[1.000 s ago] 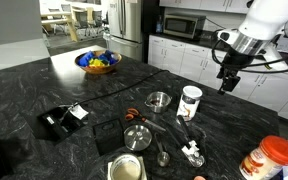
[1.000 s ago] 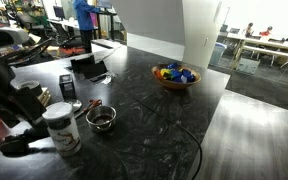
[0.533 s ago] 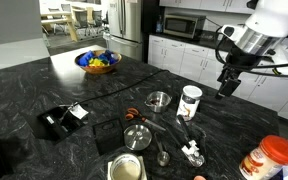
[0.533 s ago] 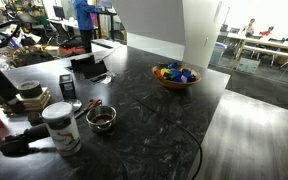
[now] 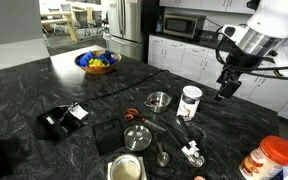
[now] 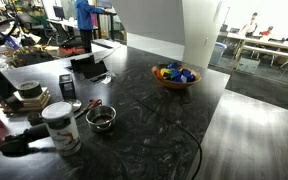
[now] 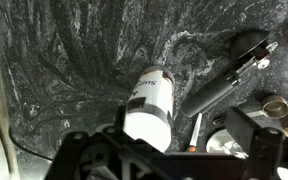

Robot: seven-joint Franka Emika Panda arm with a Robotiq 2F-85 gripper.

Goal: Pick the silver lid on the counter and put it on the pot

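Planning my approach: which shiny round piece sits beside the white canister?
The pot, open-topped; the knobbed lid lies farther from the canister.

I see a black table (image 5: 44,90) veined pale grey — the silver lid (image 5: 136,137) and pot (image 5: 158,100) are shiny steel. The canister (image 5: 190,101) is white, white-capped.

The white canister (image 5: 189,103) stood just beside the pot (image 5: 158,100), between it and the claw (image 5: 227,88). The air above the silver lid (image 5: 137,137) was open, with measuring spoons (image 5: 189,150) lying near on the table (image 5: 44,85).
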